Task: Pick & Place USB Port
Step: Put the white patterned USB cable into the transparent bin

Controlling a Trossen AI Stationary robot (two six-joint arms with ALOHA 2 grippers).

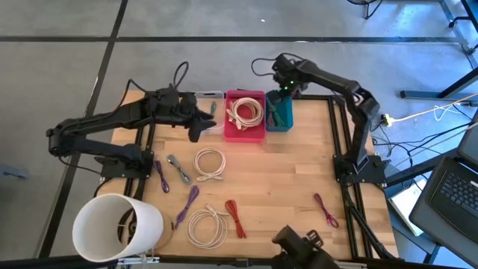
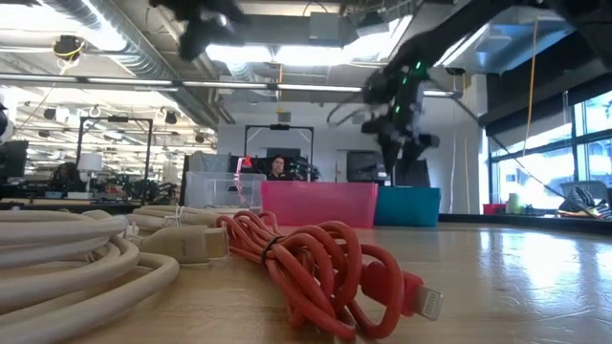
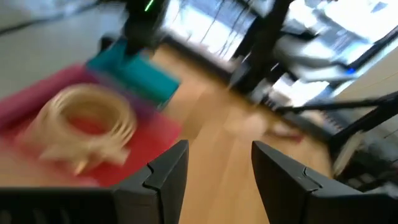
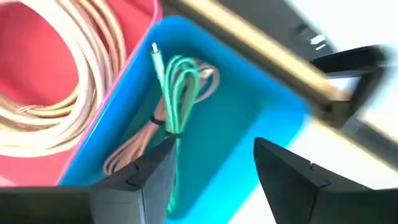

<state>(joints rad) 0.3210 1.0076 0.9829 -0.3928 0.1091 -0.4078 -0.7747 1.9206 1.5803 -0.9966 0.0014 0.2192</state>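
Right pincer (image 1: 278, 96) hangs over the blue plastic bin (image 1: 280, 113) at the far side of the wooden surface (image 1: 284, 179), fingers spread, nothing between them. Wrist view shows a green coiled cable (image 4: 178, 87) and a pink thin cable (image 4: 134, 149) lying inside that blue bin. Left pincer (image 1: 203, 127) hangs high over the clear plastic bin, left of the pink plastic bin (image 1: 245, 133), fingers apart and empty. Pink bin holds a cream coiled cable (image 1: 244, 112); blue bin touches it on the right, a clear plastic bin (image 1: 209, 97) stands on its left.

Loose on the surface: cream cable coil (image 1: 210, 164) at centre, another cream coil (image 1: 207, 226) at the near edge, red bundled cable (image 1: 236, 217) beside it, purple cables (image 1: 161, 176) at left, one magenta cable (image 1: 326, 209) at near right, grey small cable (image 1: 178, 169). White paper cup-shaped cylinder (image 1: 116, 226) at near left.
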